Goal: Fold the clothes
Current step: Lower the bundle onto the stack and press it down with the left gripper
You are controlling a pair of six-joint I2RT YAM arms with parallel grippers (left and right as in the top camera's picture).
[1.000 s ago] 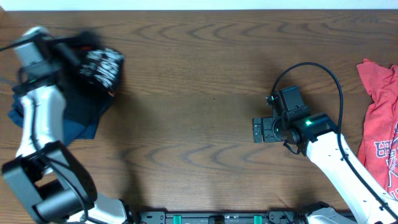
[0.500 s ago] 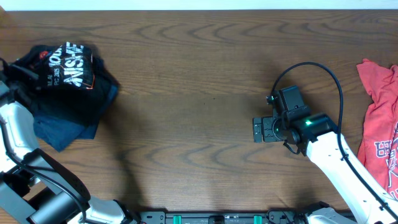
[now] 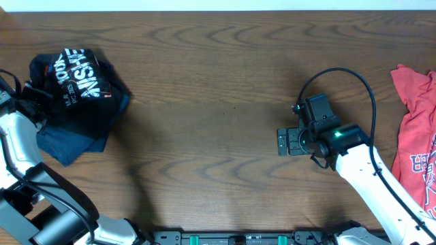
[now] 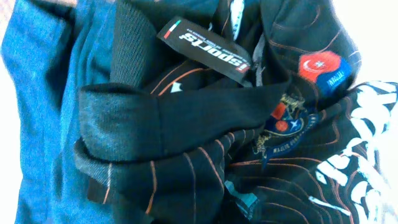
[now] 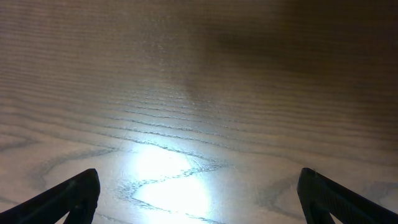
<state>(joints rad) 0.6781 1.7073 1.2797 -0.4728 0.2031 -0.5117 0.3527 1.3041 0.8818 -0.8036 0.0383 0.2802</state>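
Observation:
The black jersey with orange lines and white print lies bunched at the table's far left, on top of a dark blue garment. My left gripper is at the jersey's left edge. In the left wrist view the jersey fills the frame, with its label and crest showing, and covers my fingers. It moves with the gripper, so the gripper appears shut on it. My right gripper is open and empty over bare wood right of centre, with both fingertips showing in the right wrist view.
A red T-shirt with white print lies crumpled at the table's right edge. The blue garment also shows in the left wrist view, beside the jersey. The wooden table spans the view.
My left arm has moved lower and nearer to me, still holding the jersey bundle on the blue garment. The bundle then shifted and turned slightly. The right arm has not moved.

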